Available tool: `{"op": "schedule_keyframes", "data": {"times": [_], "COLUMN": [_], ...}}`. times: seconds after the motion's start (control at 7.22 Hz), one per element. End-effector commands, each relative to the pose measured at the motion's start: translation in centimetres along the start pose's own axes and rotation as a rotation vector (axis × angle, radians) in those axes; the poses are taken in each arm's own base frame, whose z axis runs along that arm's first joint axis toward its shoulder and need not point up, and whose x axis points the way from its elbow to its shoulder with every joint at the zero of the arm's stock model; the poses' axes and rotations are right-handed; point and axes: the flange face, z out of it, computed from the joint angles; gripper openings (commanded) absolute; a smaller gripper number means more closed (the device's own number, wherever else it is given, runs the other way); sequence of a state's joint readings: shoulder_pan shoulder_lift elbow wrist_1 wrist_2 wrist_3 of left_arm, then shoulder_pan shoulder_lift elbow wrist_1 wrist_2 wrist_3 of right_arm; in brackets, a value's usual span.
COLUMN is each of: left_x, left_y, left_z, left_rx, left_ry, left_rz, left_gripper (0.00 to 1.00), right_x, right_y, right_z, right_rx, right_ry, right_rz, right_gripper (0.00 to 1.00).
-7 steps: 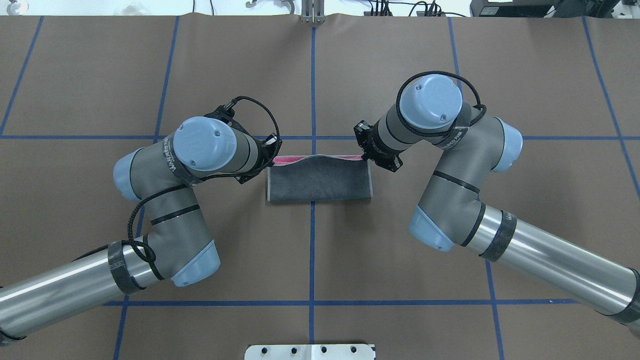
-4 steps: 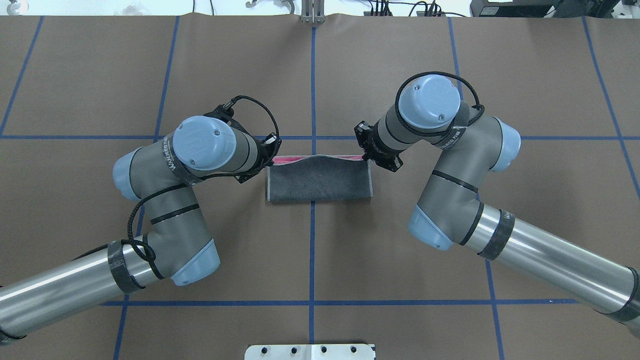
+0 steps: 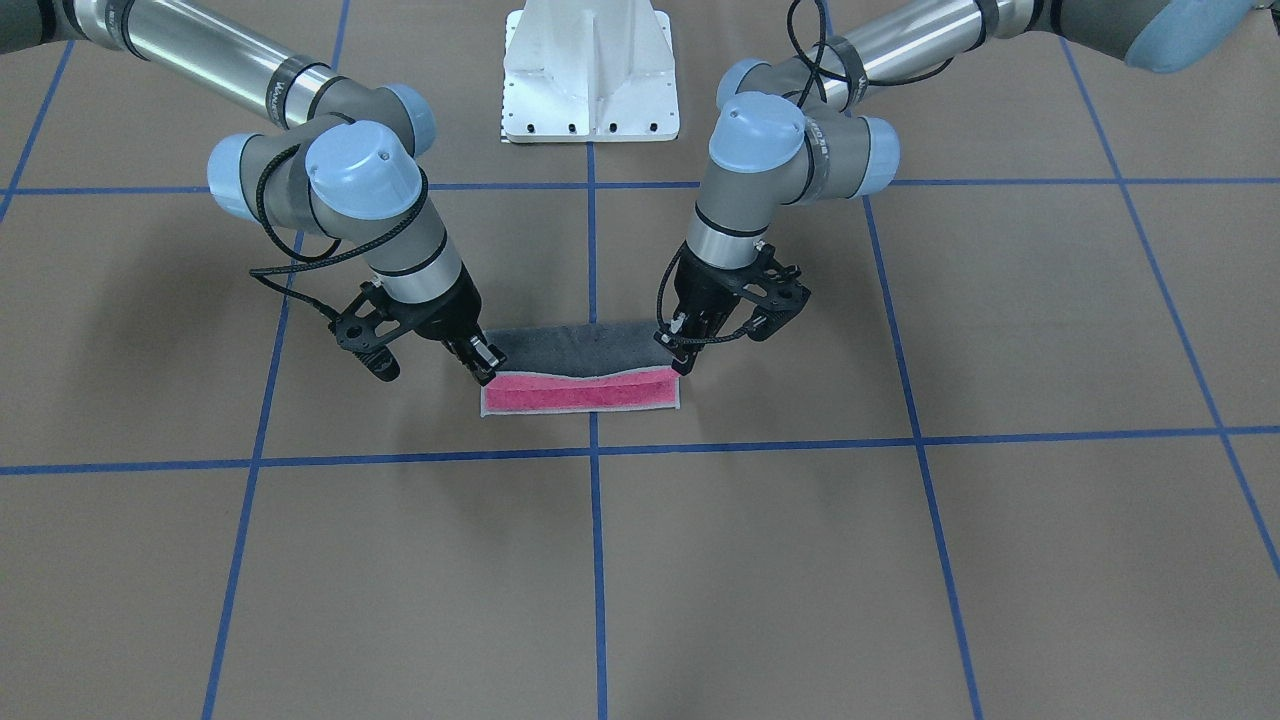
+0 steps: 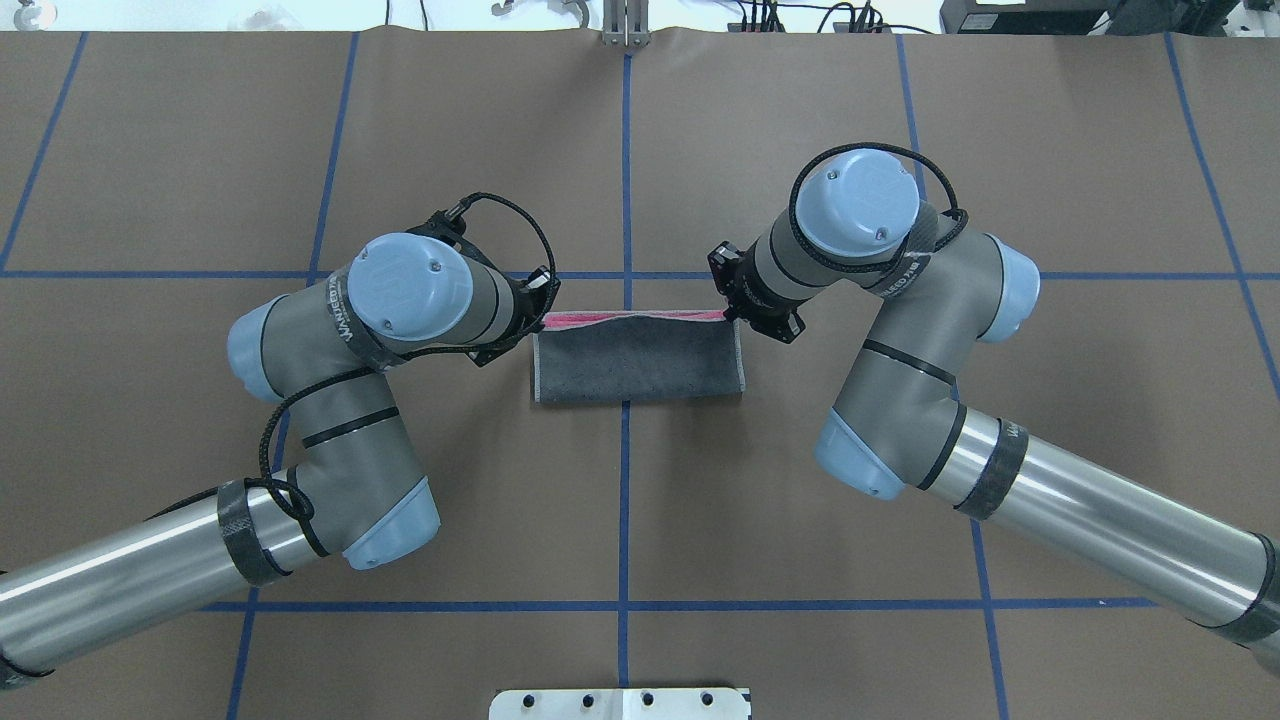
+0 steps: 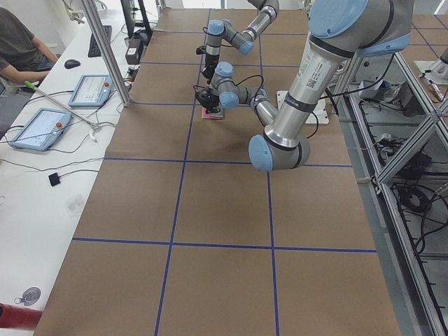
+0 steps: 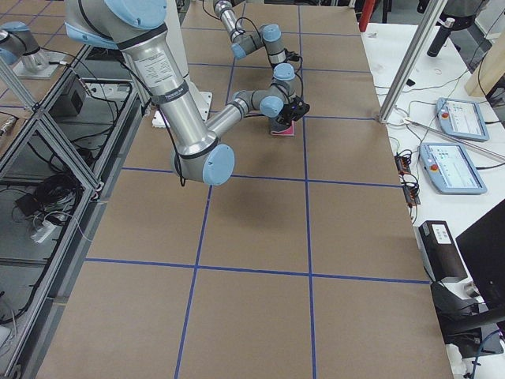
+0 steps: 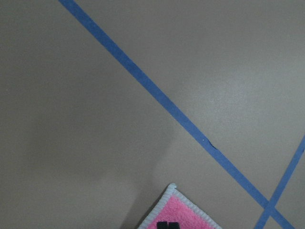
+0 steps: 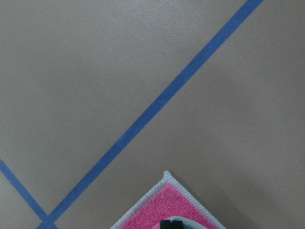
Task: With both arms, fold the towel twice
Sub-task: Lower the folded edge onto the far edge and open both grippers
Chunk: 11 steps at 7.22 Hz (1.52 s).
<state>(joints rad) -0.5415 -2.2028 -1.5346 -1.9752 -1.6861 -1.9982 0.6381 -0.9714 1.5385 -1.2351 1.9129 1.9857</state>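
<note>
left gripper [image 4: 543,318]: left of centre in the overhead view. Its jaws are closed on the far-left corner of the towel [image 4: 640,365]. The left wrist view shows a black fingertip on that pink corner at the bottom edge.
towel: centre of the overhead view, lying across the vertical blue tape line [image 4: 625,150] on the table [image 4: 300,150]. It is doubled over with the dark grey face up, and a narrow pink strip is uncovered along its upper edge.
right gripper [image 4: 729,313]: right of centre in the overhead view. Its jaws are closed on the far-right corner, and the right wrist view likewise shows a dark fingertip on pink cloth.
first fold: nearly finished, by my reading. The grey flap covers most of the pink layer. In the front-facing view its free edge dips in the middle between the two grips and stops short of the pink edge. Neither corner has been released.
left to do: set the two corners down flush with the edge beneath and let go. The second fold has not been started.
</note>
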Motion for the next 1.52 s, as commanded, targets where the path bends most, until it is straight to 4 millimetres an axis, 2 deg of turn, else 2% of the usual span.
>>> {"op": "schedule_keyframes", "data": {"times": [0.0,0.14,0.28,0.69,0.83,0.97,1.11,1.25,1.38], "left_x": [0.0,0.1,0.2,1.0,1.0,0.9,0.9,0.9,0.8], "left_y": [0.0,0.0,0.1,0.0,0.1,0.3,0.3,0.3,0.3], "left_z": [0.1,0.0,0.0,-1.0,-1.4,-1.5,-1.5,-1.4,-1.5], "left_rx": [0.001,0.000,0.000,-0.007,-0.019,-0.041,-0.042,-0.041,-0.041], "left_ry": [-0.001,0.001,0.003,0.024,0.025,0.014,0.015,0.012,0.012], "left_rz": [-0.001,0.000,0.000,0.001,0.003,0.002,0.002,0.001,0.001], "left_gripper": [0.49,0.74,1.00,1.00,1.00,1.00,1.00,1.00,1.00], "right_x": [-0.4,-0.5,-0.5,-0.7,-0.1,1.8,2.1,2.6,3.1], "right_y": [-0.1,-0.3,-0.4,-0.2,-0.1,0.8,1.3,2.0,2.9], "right_z": [0.4,0.5,0.5,-0.2,-0.6,-0.1,0.2,1.0,1.5], "right_rx": [0.005,0.007,0.008,0.002,-0.001,-0.014,-0.019,-0.024,-0.031], "right_ry": [0.005,0.006,0.006,-0.007,-0.012,0.003,0.010,0.026,0.038], "right_rz": [0.004,0.011,0.011,0.016,0.013,0.005,0.045,0.089,0.108], "right_gripper": [0.53,0.99,1.00,1.00,1.00,1.00,0.99,0.96,0.87]}}
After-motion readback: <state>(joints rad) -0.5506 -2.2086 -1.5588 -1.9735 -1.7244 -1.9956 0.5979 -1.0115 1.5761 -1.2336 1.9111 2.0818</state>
